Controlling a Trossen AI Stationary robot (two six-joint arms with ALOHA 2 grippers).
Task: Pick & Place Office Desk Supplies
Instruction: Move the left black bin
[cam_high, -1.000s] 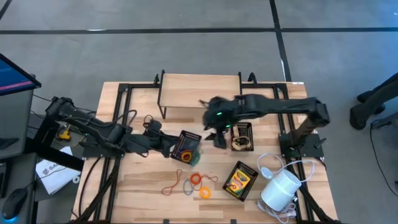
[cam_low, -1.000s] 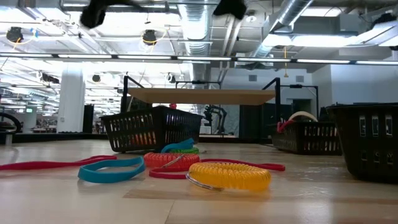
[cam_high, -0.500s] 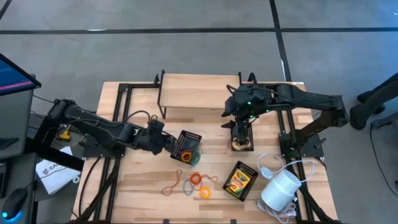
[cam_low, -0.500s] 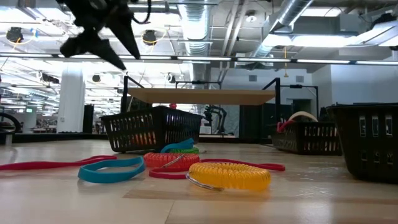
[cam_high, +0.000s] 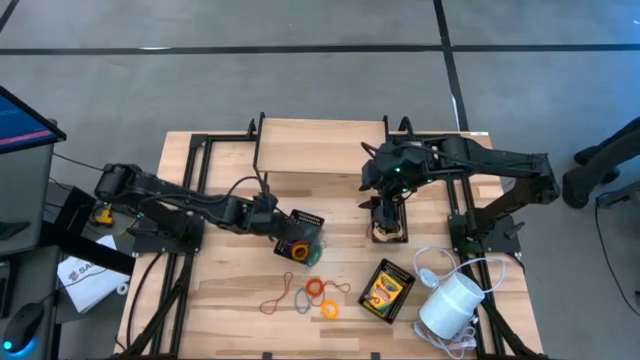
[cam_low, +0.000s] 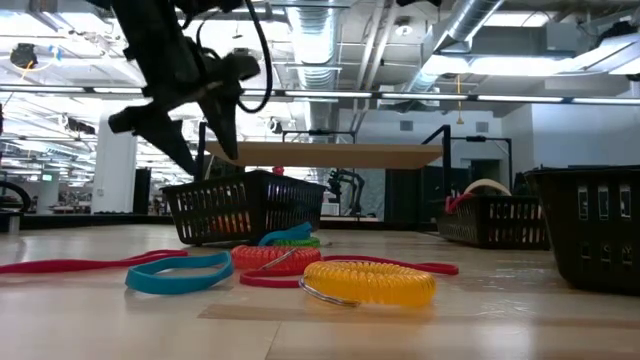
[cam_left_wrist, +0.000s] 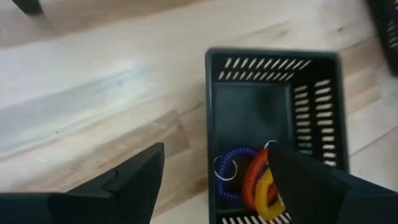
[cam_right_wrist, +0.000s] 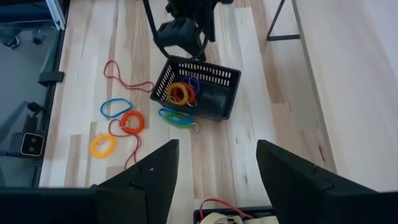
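Observation:
My left gripper (cam_high: 277, 219) hangs open just above the left rim of a black mesh basket (cam_high: 301, 235), touching nothing; in the low view its spread fingers (cam_low: 212, 165) point down over the basket (cam_low: 245, 205). Blue, orange and yellow coiled loops (cam_left_wrist: 249, 180) lie in the basket. More elastic loops (cam_high: 308, 294) lie on the table nearer the front: a yellow coil (cam_low: 370, 282), a blue loop (cam_low: 180, 272), a red cord (cam_low: 70, 265). A crayon box (cam_high: 385, 289) lies in a black tray. My right gripper (cam_high: 386, 197) is open, held high over a second basket (cam_high: 388, 225).
A white cylinder with a cord (cam_high: 450, 305) lies at the near right corner. A raised wooden shelf (cam_high: 320, 145) stands at the far middle. Black frame rails (cam_high: 190, 190) run along both sides. Bare wood lies at the near left (cam_high: 220, 300).
My left gripper has come down toward the basket's left rim, tipping to point more steeply down, and has opened wide. My right gripper has swung from the table's middle toward the right, to above the second basket, then held still.

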